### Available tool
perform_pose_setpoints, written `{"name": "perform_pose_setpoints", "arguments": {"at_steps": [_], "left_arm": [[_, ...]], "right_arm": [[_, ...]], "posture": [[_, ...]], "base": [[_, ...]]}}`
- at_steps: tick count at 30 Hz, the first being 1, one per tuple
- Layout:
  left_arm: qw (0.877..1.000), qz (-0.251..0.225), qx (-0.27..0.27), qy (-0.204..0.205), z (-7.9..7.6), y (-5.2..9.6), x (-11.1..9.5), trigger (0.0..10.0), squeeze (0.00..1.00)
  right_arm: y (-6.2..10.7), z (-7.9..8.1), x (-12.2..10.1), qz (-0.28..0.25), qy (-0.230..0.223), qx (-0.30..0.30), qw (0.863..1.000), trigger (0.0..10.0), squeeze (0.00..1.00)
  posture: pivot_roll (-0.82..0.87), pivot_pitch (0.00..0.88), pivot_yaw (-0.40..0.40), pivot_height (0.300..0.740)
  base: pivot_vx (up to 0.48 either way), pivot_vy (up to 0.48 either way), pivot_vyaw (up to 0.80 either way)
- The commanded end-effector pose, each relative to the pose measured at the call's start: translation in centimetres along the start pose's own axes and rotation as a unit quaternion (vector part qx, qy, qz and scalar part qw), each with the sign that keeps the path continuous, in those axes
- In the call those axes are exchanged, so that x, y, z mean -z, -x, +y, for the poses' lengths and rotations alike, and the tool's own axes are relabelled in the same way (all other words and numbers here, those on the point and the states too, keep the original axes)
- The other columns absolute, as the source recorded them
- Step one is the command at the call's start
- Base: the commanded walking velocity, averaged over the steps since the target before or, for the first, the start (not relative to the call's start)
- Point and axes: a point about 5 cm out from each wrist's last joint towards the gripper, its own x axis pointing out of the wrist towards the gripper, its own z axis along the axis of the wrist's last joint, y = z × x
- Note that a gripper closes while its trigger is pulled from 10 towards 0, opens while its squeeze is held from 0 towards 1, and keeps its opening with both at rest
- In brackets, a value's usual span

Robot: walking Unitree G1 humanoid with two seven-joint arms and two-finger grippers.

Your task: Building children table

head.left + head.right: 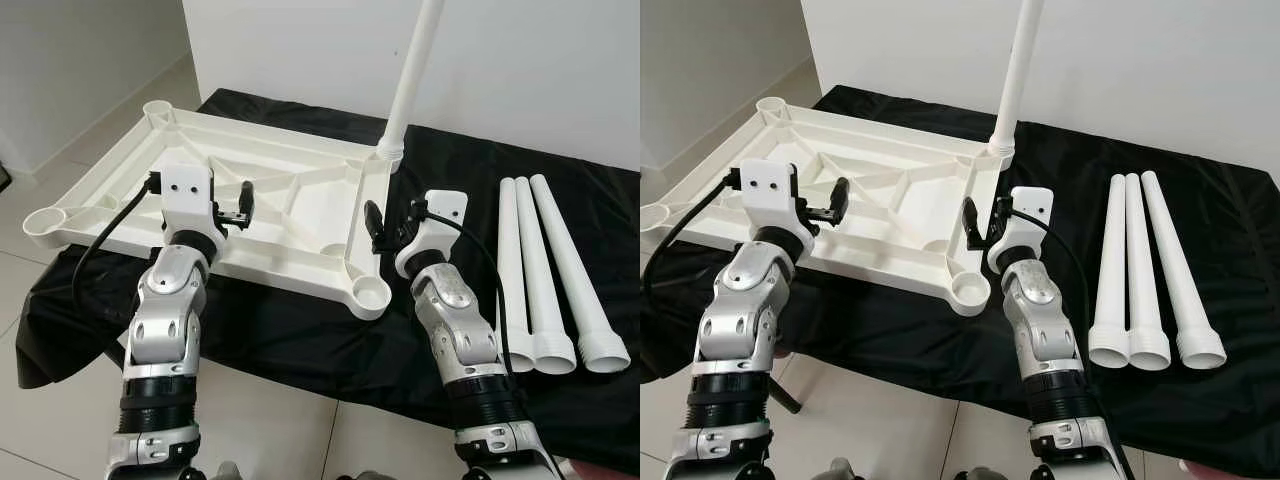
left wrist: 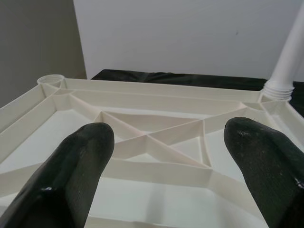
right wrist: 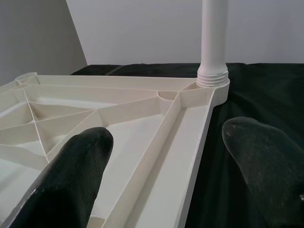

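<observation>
Upturned tabletop [image 1: 270,200] lies on the black-draped surface [image 1: 450,170]; both spread end effectors, left [image 1: 243,205] and right [image 1: 376,228], hover at its near edge; loose legs [image 1: 545,270] at 3 o'clock.

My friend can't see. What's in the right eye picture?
A white tabletop lies upside down on a black cloth, one leg standing in its far corner. Three loose legs lie beside it; both grippers, left and right, hover open.
</observation>
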Motion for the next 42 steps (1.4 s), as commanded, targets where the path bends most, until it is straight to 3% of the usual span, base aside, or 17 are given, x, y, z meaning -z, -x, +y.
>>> {"name": "perform_pose_setpoints", "arguments": {"at_steps": [1, 9, 17, 21, 27, 33, 35, 36, 40, 42], "left_arm": [[0.999, -0.013, -0.035, -0.003, 0.0, 0.3, -0.4, 10.0, 0.00], [0.999, 0.005, -0.006, -0.031, -0.8, 0.4, 0.6, 10.0, 0.00], [0.996, 0.032, 0.057, -0.060, -2.8, 0.3, 1.3, 10.0, 0.00], [0.992, 0.035, 0.103, -0.058, -4.5, 0.3, 1.6, 10.0, 0.00], [0.984, 0.039, 0.155, -0.081, -5.8, 0.5, 2.1, 10.0, 0.00], [0.983, 0.040, 0.157, -0.083, -5.9, 0.4, 2.1, 10.0, 0.00], [0.982, 0.040, 0.165, -0.081, -6.1, 0.3, 2.1, 10.0, 0.00], [0.980, 0.040, 0.177, -0.084, -6.4, 0.2, 2.0, 10.0, 0.00], [0.977, 0.035, 0.191, -0.093, -6.6, 0.1, 1.7, 10.0, 0.00], [0.974, 0.032, 0.201, -0.103, -6.7, 0.0, 1.5, 10.0, 0.00]], "right_arm": [[0.2, -0.5, -0.1, -0.010, 0.006, 0.011, 1.000, 10.0, 0.00], [-0.2, -0.7, 0.1, -0.022, 0.051, 0.022, 0.998, 10.0, 0.00], [-1.7, -2.8, 0.2, 0.013, 0.072, 0.104, 0.992, 10.0, 0.00], [-2.6, -4.2, -0.3, 0.014, 0.109, 0.152, 0.982, 10.0, 0.00], [-3.1, -5.4, -0.8, 0.013, 0.108, 0.180, 0.978, 10.0, 0.00], [-3.0, -6.1, -0.6, 0.019, 0.110, 0.202, 0.973, 10.0, 0.00], [-2.8, -6.9, -0.3, 0.027, 0.117, 0.226, 0.967, 10.0, 0.00], [-2.4, -8.1, -0.1, 0.040, 0.122, 0.262, 0.957, 10.0, 0.00], [-2.2, -8.8, 0.2, 0.054, 0.118, 0.285, 0.950, 10.0, 0.00], [-2.0, -9.8, 0.3, 0.068, 0.126, 0.325, 0.935, 10.0, 0.00]], "posture": [[0.00, 0.000, -0.044, 0.740], [0.01, 0.000, -0.045, 0.740], [0.01, 0.000, -0.045, 0.740], [0.01, 0.000, -0.045, 0.740], [0.00, 0.000, -0.041, 0.740], [0.00, 0.000, -0.040, 0.740], [-0.01, 0.000, -0.037, 0.740], [-0.01, 0.000, -0.035, 0.740], [-0.02, 0.000, -0.032, 0.740], [-0.02, 0.000, -0.029, 0.740]], "base": [[0.000, 0.000, 0.00], [0.000, 0.000, 0.00], [0.000, 0.000, 0.00], [0.000, 0.000, 0.00], [0.000, 0.000, 0.00], [0.000, 0.000, 0.00], [0.000, 0.000, 0.00], [0.000, 0.000, 0.00], [0.000, 0.000, 0.00], [0.000, 0.000, 0.00]]}}
